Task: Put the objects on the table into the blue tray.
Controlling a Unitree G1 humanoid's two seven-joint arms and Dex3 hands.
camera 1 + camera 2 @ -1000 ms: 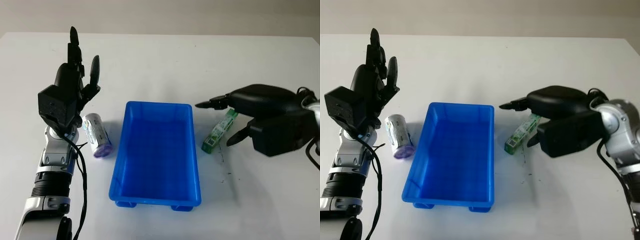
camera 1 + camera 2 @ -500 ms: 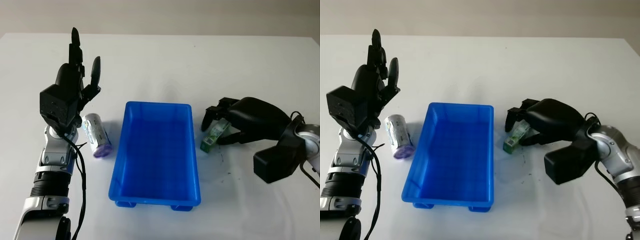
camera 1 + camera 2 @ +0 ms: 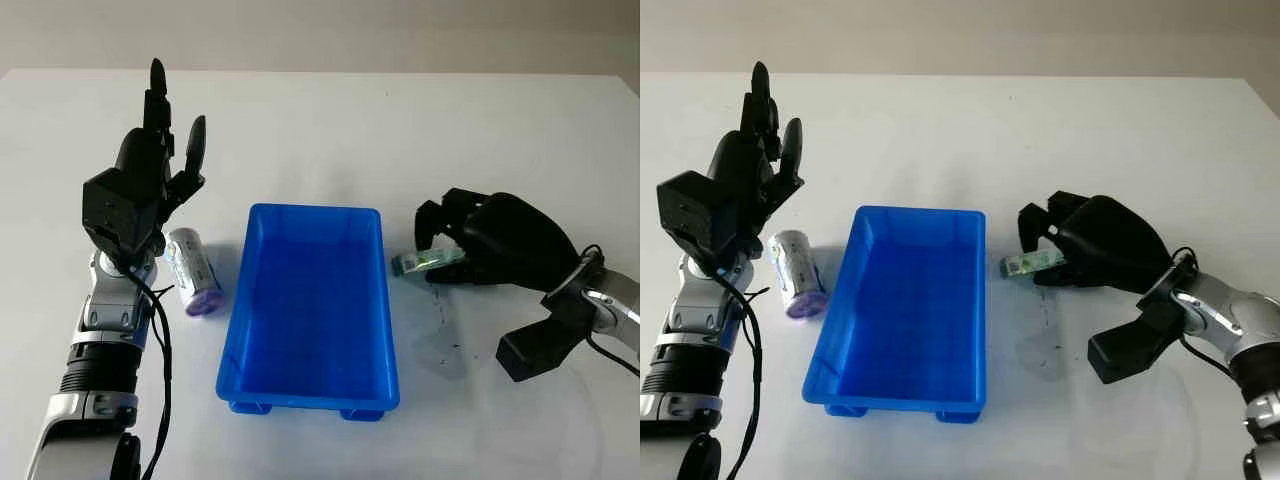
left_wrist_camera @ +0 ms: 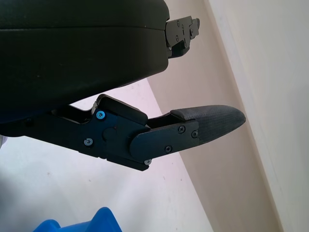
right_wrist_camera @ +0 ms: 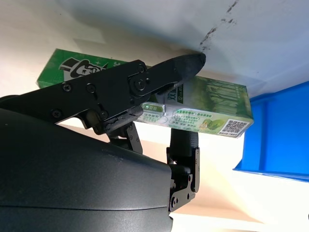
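My left hand [image 3: 150, 160] is hovering open above the table's left side, with the purple-capped white bottle [image 3: 194, 272] lying just beside the blue tray's [image 3: 262, 300] left wall. The tray is sitting between my 2 hands. My right hand [image 3: 470, 238] is gripping the green carton [image 5: 203, 112] just off the tray's right wall, still down at the table, its long axis pointing at the tray. I am judging the carry is leftward over the rim.
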